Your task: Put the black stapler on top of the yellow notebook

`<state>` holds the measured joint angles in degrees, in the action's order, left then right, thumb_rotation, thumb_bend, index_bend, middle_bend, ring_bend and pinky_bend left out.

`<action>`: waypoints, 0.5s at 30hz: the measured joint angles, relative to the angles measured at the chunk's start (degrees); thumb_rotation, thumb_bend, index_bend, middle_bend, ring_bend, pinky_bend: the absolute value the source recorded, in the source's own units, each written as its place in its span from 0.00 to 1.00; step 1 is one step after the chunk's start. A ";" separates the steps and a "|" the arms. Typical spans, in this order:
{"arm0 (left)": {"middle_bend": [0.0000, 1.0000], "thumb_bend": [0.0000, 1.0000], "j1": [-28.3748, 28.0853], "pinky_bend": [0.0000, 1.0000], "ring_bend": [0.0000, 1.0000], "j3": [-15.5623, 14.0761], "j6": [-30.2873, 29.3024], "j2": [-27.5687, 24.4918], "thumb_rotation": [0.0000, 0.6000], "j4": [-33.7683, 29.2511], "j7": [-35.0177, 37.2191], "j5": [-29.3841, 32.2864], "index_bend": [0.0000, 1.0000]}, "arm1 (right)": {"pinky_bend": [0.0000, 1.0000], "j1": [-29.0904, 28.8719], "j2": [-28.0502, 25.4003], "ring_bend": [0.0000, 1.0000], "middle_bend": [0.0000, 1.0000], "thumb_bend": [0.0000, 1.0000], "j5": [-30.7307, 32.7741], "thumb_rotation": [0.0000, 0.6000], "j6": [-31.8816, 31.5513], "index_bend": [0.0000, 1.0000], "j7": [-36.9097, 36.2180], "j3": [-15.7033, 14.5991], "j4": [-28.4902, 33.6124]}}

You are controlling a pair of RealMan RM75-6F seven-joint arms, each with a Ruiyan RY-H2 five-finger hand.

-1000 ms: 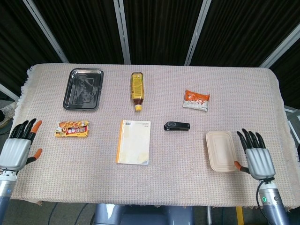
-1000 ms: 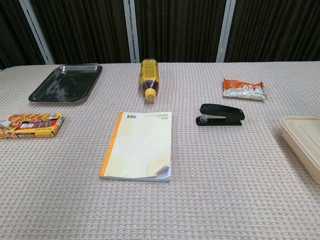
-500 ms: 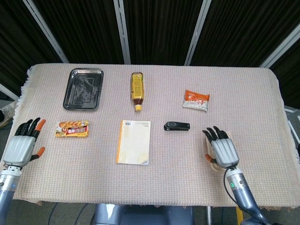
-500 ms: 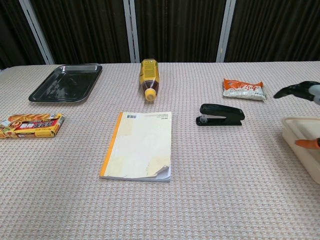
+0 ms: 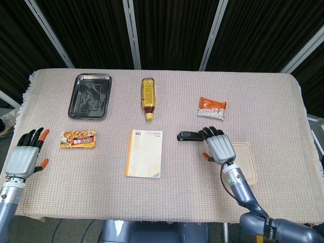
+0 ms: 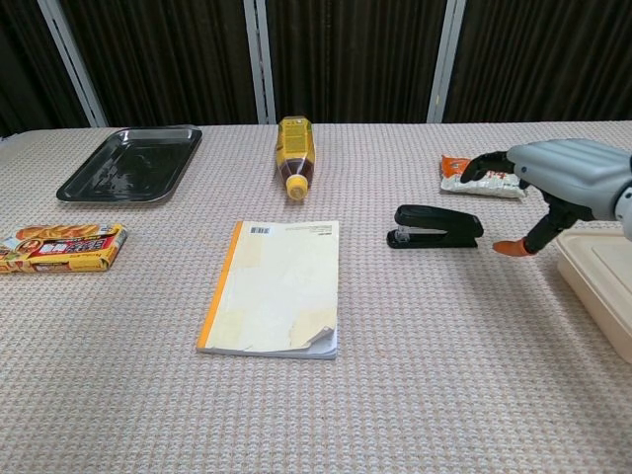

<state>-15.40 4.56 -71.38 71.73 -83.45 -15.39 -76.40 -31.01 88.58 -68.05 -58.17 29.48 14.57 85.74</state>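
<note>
The black stapler (image 5: 188, 135) (image 6: 436, 226) lies flat on the cloth, just right of the yellow notebook (image 5: 145, 153) (image 6: 274, 286). My right hand (image 5: 217, 146) (image 6: 555, 181) hovers close to the stapler's right end with fingers spread, holding nothing. In the head view its fingertips overlap the stapler's right end; in the chest view the hand is above and to the right, apart from it. My left hand (image 5: 25, 156) stays open at the table's left edge, far from both objects.
A beige lidded container (image 5: 246, 161) (image 6: 599, 282) sits right of my right hand. An orange snack packet (image 5: 211, 108) (image 6: 480, 177) lies behind the stapler. A yellow bottle (image 5: 148, 97), a black tray (image 5: 91, 95) and a snack box (image 5: 77, 138) are further left.
My right hand has moved left from over the beige container to the stapler's right end. The left hand has barely shifted. Stapler and notebook have not moved.
</note>
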 measured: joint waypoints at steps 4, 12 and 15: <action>0.00 0.31 -0.75 0.11 0.00 0.42 1.38 0.41 1.00 0.38 -0.74 1.52 0.00 | 0.29 -2.54 1.95 0.15 0.17 0.24 1.39 1.00 2.38 0.19 -1.00 0.67 -3.76; 0.00 0.31 -1.16 0.11 0.00 0.60 2.10 0.42 1.00 0.73 -0.47 2.47 0.00 | 0.29 -6.51 5.75 0.15 0.17 0.24 3.55 1.00 5.76 0.19 -2.87 0.92 -10.41; 0.00 0.31 -1.33 0.11 0.00 0.66 2.50 0.40 1.00 1.00 -0.23 2.95 0.00 | 0.30 -7.71 7.15 0.15 0.17 0.25 4.03 1.00 7.17 0.20 -3.86 0.81 -13.48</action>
<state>-16.73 5.22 -68.89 72.13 -82.45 -15.63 -73.45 -38.72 95.73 -64.02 -51.01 25.61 15.38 72.27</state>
